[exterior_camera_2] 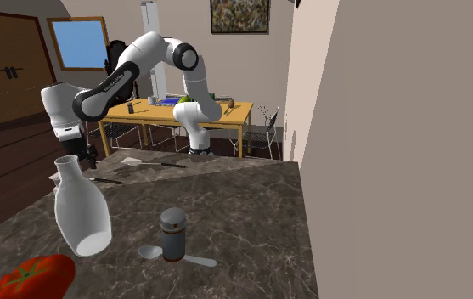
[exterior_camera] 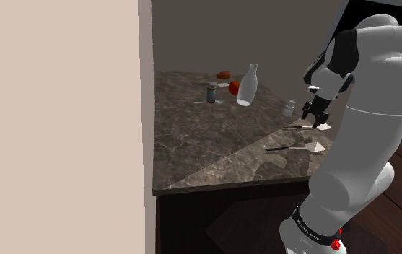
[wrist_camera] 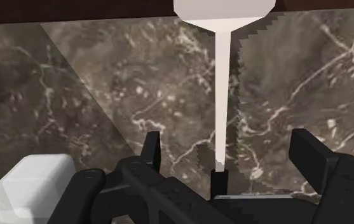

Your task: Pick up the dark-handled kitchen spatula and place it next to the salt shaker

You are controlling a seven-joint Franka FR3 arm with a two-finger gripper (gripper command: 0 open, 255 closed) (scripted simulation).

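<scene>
Gripper point(wrist_camera: 226, 139): hanging low over the marble counter point(exterior_camera: 213, 137), fingers spread wide and clasping nothing.
Spatula point(wrist_camera: 223, 76): lying flat on the counter, its pale shaft and dark handle running between the fingers, untouched.
Grey shaker point(exterior_camera: 211, 92): standing well apart from the gripper, beside the white bottle point(exterior_camera: 247, 85).

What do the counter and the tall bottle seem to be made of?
Counter: looks like dark brown stone, perhaps marble, judging by its pale veins. Bottle: plain white and smooth; ceramic or glass, the look leaves it open.
</scene>
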